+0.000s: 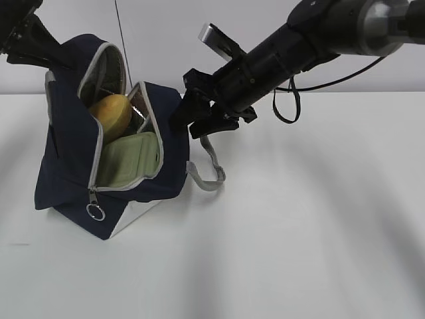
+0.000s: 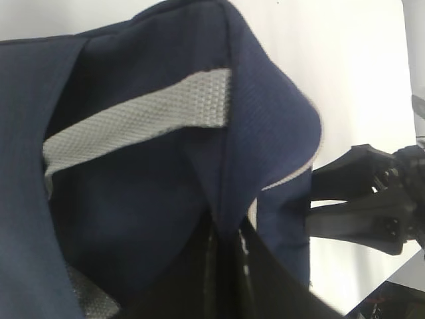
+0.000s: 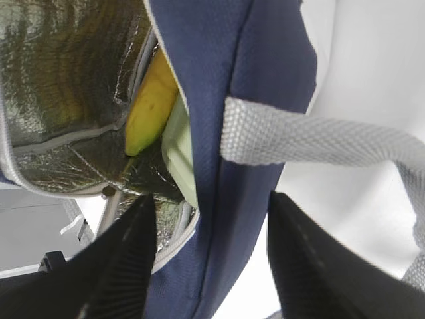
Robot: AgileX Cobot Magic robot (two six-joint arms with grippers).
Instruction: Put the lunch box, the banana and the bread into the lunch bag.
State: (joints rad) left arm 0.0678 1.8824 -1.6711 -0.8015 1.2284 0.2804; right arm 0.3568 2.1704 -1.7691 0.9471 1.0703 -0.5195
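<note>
The navy lunch bag (image 1: 73, 173) stands open at the left of the table, showing its silver lining (image 3: 60, 60). Inside it, the golden-brown bread (image 1: 111, 113) lies above the green-lidded lunch box (image 1: 129, 159). The right wrist view shows the yellow banana (image 3: 151, 103) in the bag beside the green lid (image 3: 178, 149). My left gripper (image 1: 48, 61) is shut on a fold of the bag's navy fabric (image 2: 222, 199) at its top left corner and holds it up. My right gripper (image 1: 192, 116) is open, with its jaws either side of the bag's right wall (image 3: 226, 219).
A grey webbing handle (image 1: 211, 169) hangs from the bag's right side onto the white table (image 1: 299, 219). The ring zipper pull (image 1: 95, 212) hangs at the bag's front. The right arm's cable (image 1: 287, 106) loops down behind the arm.
</note>
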